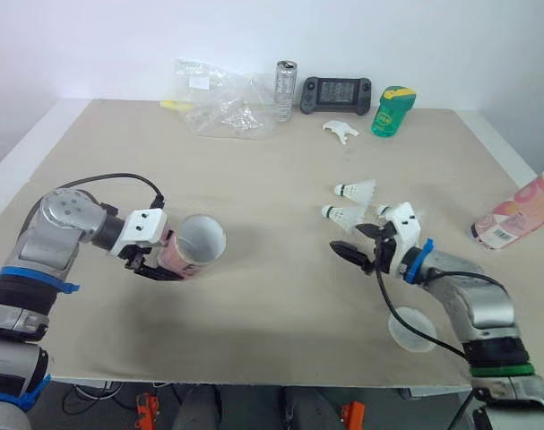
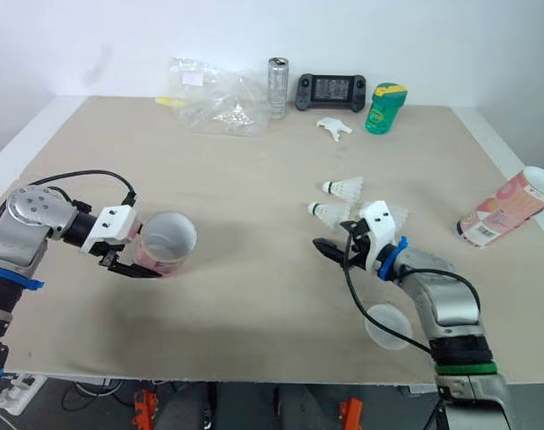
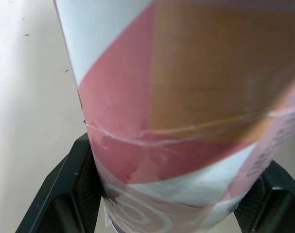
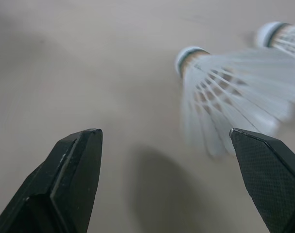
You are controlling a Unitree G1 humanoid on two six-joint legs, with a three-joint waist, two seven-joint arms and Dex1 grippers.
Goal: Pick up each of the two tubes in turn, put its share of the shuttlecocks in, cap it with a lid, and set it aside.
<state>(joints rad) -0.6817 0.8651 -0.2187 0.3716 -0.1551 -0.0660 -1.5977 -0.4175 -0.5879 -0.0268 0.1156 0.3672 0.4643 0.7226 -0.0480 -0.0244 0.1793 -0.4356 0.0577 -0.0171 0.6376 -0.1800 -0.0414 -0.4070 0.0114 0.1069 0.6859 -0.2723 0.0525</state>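
A pink and white tube (image 1: 198,246) is held off the table at the left, its open mouth tilted up toward me. My left gripper (image 1: 160,262) is shut on its lower part; the left wrist view has the tube (image 3: 186,121) wedged between both fingers (image 3: 64,194). Three white shuttlecocks (image 1: 355,190) (image 1: 343,216) lie right of centre. Just beside the nearest one, my right gripper (image 1: 348,238) stands open and holds nothing; in the right wrist view that shuttlecock (image 4: 225,92) lies ahead of the spread fingertips. The second tube (image 1: 515,211) stands upright at the right edge.
A translucent lid (image 1: 412,329) lies near the front edge by my right arm. Along the back stand a crumpled plastic bag (image 1: 222,107), a can (image 1: 285,90), a game controller (image 1: 335,94), a green bottle (image 1: 392,111) and a small white piece (image 1: 341,131).
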